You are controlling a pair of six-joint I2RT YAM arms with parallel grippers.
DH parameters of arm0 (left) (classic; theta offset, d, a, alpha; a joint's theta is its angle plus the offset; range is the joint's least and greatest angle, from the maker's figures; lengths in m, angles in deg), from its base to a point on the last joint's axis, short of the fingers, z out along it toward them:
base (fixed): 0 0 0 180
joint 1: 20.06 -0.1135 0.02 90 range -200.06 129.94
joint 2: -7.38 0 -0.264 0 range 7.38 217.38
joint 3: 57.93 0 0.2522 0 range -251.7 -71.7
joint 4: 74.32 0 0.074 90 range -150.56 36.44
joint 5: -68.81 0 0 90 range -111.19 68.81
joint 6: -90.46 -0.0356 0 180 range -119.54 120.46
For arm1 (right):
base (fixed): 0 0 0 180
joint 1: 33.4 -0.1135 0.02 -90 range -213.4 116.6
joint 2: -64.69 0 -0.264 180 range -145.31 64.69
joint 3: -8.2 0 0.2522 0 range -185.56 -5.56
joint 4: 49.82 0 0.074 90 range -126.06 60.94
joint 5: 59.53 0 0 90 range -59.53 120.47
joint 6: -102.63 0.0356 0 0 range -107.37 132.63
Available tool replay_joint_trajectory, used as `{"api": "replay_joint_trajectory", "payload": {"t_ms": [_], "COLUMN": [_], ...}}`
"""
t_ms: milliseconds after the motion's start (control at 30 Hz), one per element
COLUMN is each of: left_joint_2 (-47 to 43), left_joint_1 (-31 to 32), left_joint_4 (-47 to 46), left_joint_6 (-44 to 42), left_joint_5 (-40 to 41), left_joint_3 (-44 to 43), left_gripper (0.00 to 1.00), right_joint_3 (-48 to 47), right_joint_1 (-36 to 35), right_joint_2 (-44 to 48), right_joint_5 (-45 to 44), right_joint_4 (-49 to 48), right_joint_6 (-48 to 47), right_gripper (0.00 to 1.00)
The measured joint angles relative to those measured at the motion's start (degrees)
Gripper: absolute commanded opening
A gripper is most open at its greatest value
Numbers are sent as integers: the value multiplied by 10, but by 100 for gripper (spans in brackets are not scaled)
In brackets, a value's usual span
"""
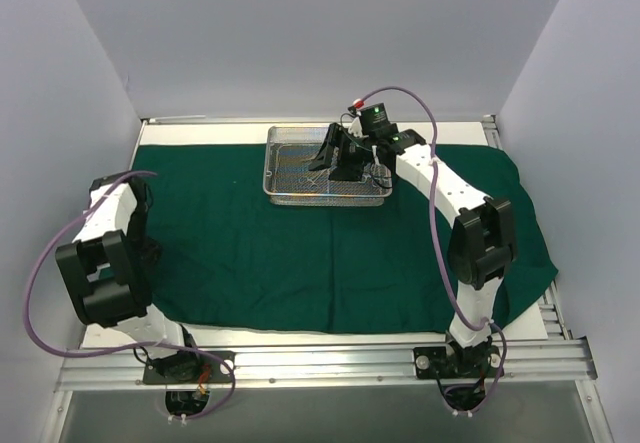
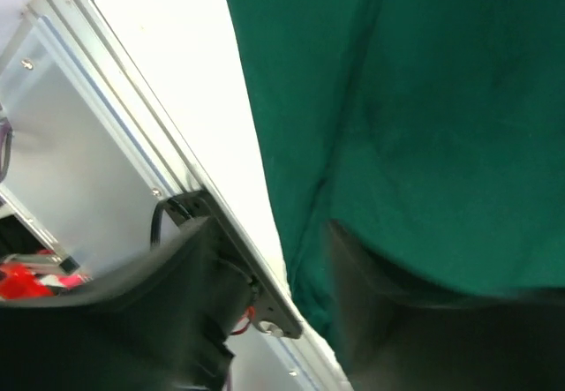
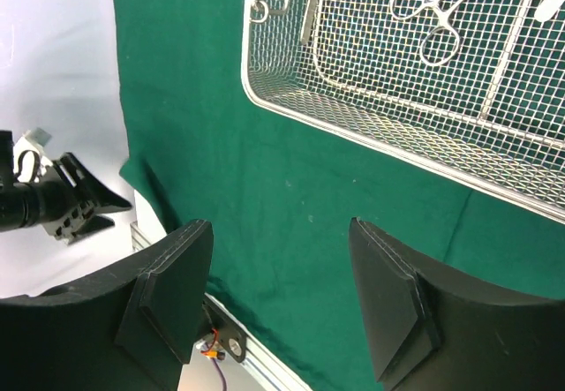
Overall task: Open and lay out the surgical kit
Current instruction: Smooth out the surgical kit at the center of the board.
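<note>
Top external shot, OP asking: can someone sanity-check where everything sits, starting from the rail [image 1: 320, 363] at the near edge?

Reply from benchrat: Sure. The left arm [image 1: 105, 263] is folded up at the near left, by the left edge of the green cloth [image 1: 300, 253]. From up top I can't really make out its pincer. The left wrist cam is blurry, but the left gripper [image 2: 265, 267] has its two dark fingers parted with nothing between them, just the cloth's edge and the white table [image 2: 177, 82] showing through the gap.

OP: And the cloth itself?

benchrat: It's spread open across most of the table, a bit rumpled on the right side. The right arm [image 1: 470, 233] stretches from the near right out over it toward the far side.

OP: The tray?

benchrat: The wire-mesh tray [image 1: 290, 188] sits on the cloth near its far edge, roughly centred. The right gripper [image 1: 335, 158] hangs above the tray. On the right wrist cam its fingers [image 3: 397, 303] stand wide apart and hold nothing. Bare cloth shows between them, and the tray's rim runs just beyond. A ring-handled clamp [image 3: 433, 16] lies flat on the mesh inside. There's more steel in there, but I can't tell what the other pieces are.
</note>
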Motion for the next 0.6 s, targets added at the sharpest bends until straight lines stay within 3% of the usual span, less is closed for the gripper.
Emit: {"api": "replay_joint_trajectory", "payload": {"t_ms": [67, 100, 133, 167, 267, 400, 433, 467, 533, 600], "left_joint_2": [-22, -40, -59, -78, -117, -122, -124, -127, -141, -145], "left_joint_1": [-9, -17, -28, -40, -69, -38, -24, -10, 12, 17], "left_joint_4": [-2, 0, 2, 6, 19, 21, 20, 16, 5, 5], "left_joint_6": [9, 12, 14, 17, 29, 50, 54, 55, 46, 37], "left_joint_5": [-15, -23, -32, -41, -49, -55, -57, -60, -80, -96], "left_joint_3": [18, 29, 37, 40, 26, -48, -68, -84, -101, -105], "left_gripper": [83, 95, 98, 94, 94, 100, 88, 66, 47, 18], "right_joint_3": [0, 0, 0, 0, 0, 0, 0, 0, 0, 0], "right_joint_1": [0, 0, 0, 0, 0, 2, 2, 3, 6, 10], "right_joint_2": [0, 0, 0, 0, 0, 0, 0, 0, 0, 0], "right_joint_5": [2, 2, 2, 2, 2, -1, -1, -2, -3, -4], "right_joint_4": [0, 0, 0, 0, 0, 1, 1, 1, 5, 11], "right_joint_6": [0, 0, 0, 0, -2, -8, -9, -11, -15, -17], "right_gripper": [63, 63, 63, 63, 63, 64, 64, 64, 64, 64]}}
